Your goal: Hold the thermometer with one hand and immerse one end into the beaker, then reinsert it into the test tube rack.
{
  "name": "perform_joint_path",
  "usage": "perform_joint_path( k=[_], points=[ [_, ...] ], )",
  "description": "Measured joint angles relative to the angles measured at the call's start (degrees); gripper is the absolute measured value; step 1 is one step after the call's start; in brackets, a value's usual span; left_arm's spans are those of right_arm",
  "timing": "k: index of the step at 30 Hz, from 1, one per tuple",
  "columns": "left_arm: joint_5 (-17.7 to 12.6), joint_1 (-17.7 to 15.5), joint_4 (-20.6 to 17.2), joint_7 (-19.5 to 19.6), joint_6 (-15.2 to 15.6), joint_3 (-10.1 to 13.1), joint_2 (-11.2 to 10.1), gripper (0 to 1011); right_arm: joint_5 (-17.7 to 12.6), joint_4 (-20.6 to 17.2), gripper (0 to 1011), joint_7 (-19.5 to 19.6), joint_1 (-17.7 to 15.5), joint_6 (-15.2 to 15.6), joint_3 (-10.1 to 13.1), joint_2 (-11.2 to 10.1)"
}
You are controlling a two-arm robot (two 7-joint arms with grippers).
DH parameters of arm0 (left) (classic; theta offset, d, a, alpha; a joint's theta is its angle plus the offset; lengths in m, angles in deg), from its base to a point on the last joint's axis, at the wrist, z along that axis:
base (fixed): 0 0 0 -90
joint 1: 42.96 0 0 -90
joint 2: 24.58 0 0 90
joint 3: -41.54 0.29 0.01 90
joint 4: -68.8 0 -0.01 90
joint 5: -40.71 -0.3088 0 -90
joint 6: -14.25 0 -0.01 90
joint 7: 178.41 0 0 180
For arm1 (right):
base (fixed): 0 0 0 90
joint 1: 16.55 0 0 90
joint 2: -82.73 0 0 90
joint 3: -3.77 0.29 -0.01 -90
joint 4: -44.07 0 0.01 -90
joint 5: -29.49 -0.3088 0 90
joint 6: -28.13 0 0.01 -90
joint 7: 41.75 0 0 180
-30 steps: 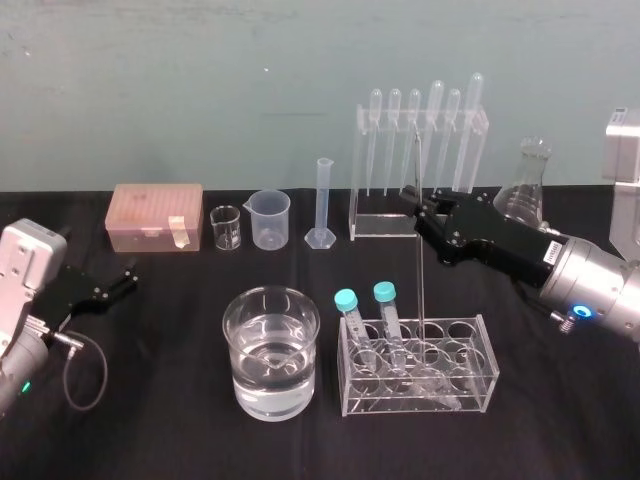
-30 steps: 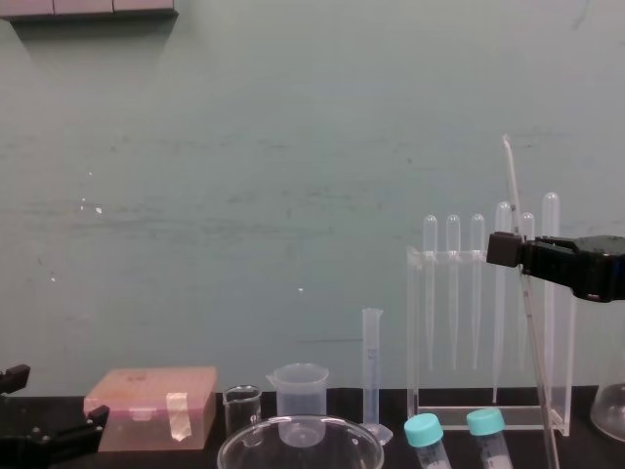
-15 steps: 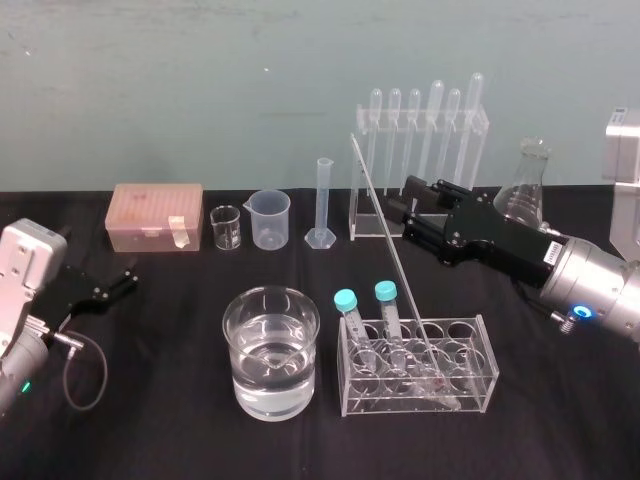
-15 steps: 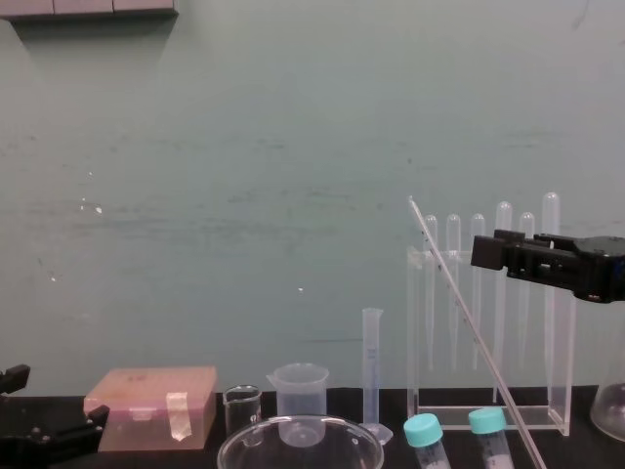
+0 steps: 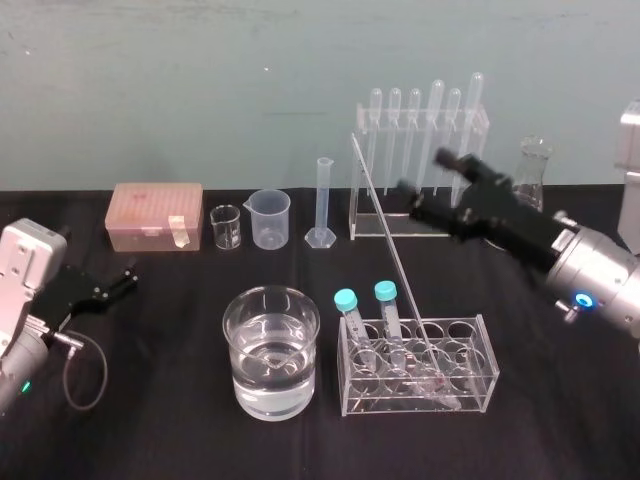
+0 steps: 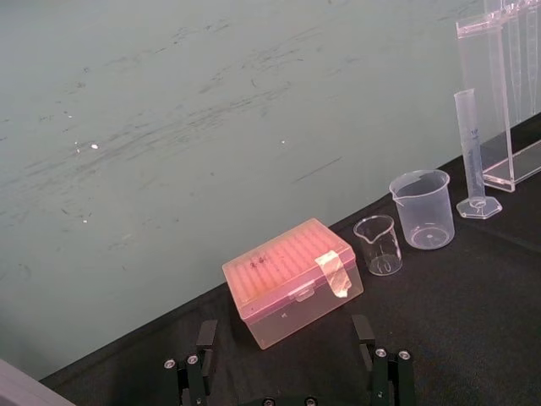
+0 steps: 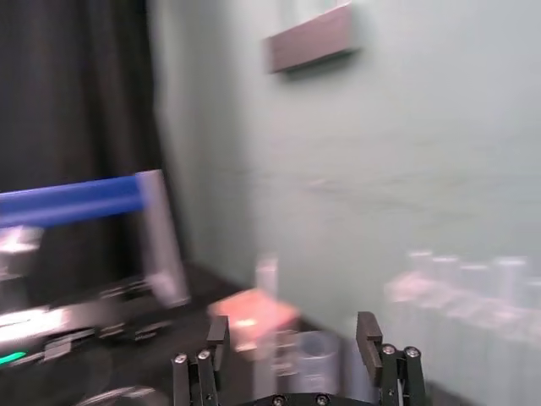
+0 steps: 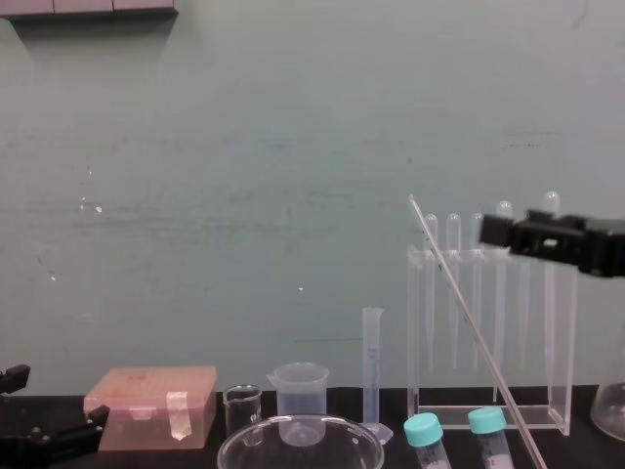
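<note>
The thermometer (image 5: pixel 390 250), a long thin glass rod, leans to the left with its red tip down in the low clear test tube rack (image 5: pixel 482 388). Nothing holds it; in the chest view the thermometer (image 8: pixel 469 322) slants up across the tall pipette stand. My right gripper (image 5: pixel 420 172) hovers open up and to the right of the rod's upper part, clear of it. In the right wrist view the right gripper (image 7: pixel 292 338) has nothing between its fingers. The whitish plastic beaker (image 5: pixel 270 218) stands at the back, left of centre. My left gripper (image 5: pixel 115 282) rests open at the table's left.
A wide glass beaker (image 5: pixel 271 350) of water stands left of the rack, which holds two teal-capped tubes (image 5: pixel 347 312). Along the back stand a pink box (image 5: pixel 155 215), a small glass beaker (image 5: pixel 226 227), a graduated cylinder (image 5: pixel 323 200), a tall acrylic pipette stand (image 5: pixel 420 160) and a flask (image 5: pixel 535 165).
My right gripper opened and let go of the thermometer. The rod tipped from upright to a leftward lean in the rack. The gripper then rose and drew back to the right.
</note>
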Motion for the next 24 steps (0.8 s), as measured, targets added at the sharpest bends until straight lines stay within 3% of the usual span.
perform_joint_path(
  k=[2,6,7,10,12,24],
  points=[
    [0.0,0.0,0.0,0.0,0.0,0.0,0.0,1008,2.6,-0.4,998,6.5,-1.2,-1.0,1.6,1.0],
    [0.0,0.0,0.0,0.0,0.0,0.0,0.0,1008,8.7,-0.5,1003,19.4,-3.3,-0.8,3.7,2.8],
    [0.0,0.0,0.0,0.0,0.0,0.0,0.0,1008,11.3,-0.3,1003,23.1,-4.0,0.1,3.9,3.1],
    [0.0,0.0,0.0,0.0,0.0,0.0,0.0,1008,14.8,0.6,1002,28.8,-5.2,3.2,3.7,3.6],
    [0.0,0.0,0.0,0.0,0.0,0.0,0.0,1008,16.0,1.0,1003,30.7,-5.7,4.7,3.5,3.8],
    [0.0,0.0,0.0,0.0,0.0,0.0,0.0,1008,15.4,0.7,1003,29.8,-5.4,3.7,3.7,3.7]
  ],
)
